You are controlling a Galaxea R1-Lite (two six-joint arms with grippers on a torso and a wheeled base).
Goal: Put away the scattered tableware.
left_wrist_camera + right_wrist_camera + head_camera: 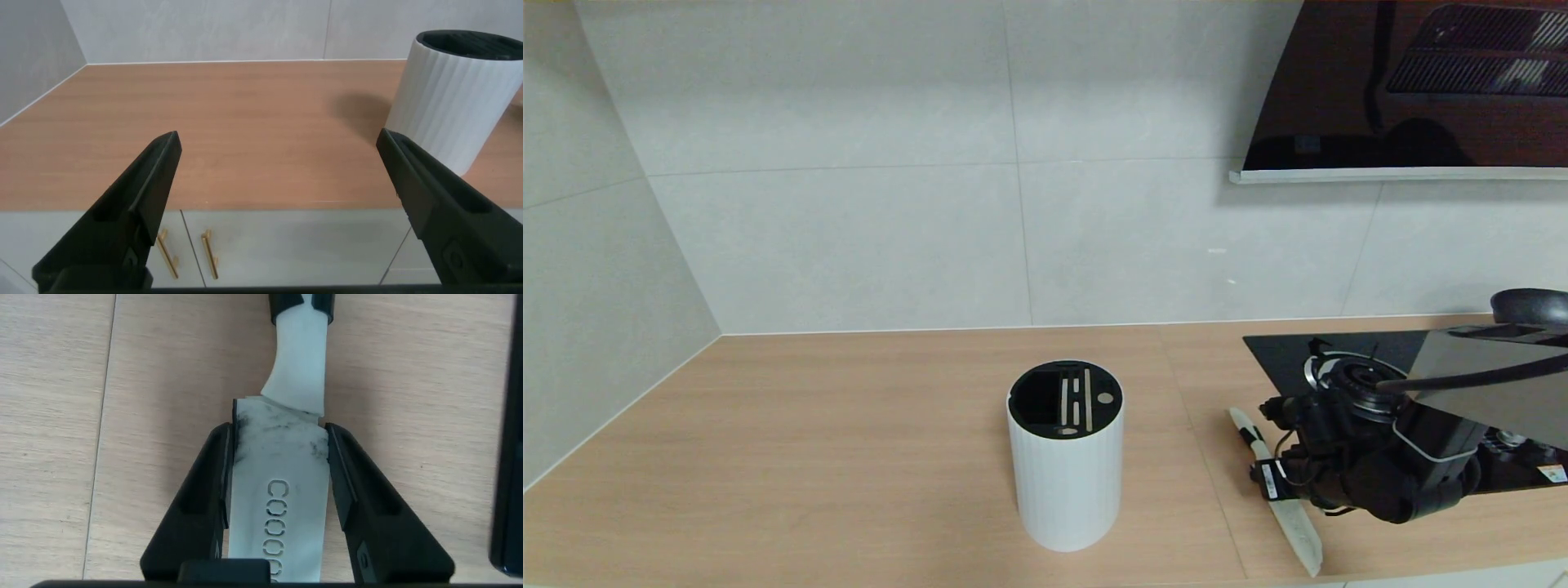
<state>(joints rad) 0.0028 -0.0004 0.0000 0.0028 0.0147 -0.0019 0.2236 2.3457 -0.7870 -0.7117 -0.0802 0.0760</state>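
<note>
On the counter (849, 457), between the white holder (1066, 457) and the hob, the knife (1294, 527) is laid flat. Its blade is clamped across its width by the right gripper (280, 441), while the left gripper (278, 143) is held wide apart. The blade is judged light, stiff, slick and brittle, so a firm hold near the handle is advised.

Black-topped white ribbed holder (1066, 478); white knife (1294, 523) with a black band on its handle; light wood-grain counter (849, 457).

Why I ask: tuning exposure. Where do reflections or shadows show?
Head view: the glossy hood mirrors dark shapes and shadows the wall below it. Left wrist view: the holder throws a soft shadow on the counter. Right wrist view: even light on the knife, no glare.
</note>
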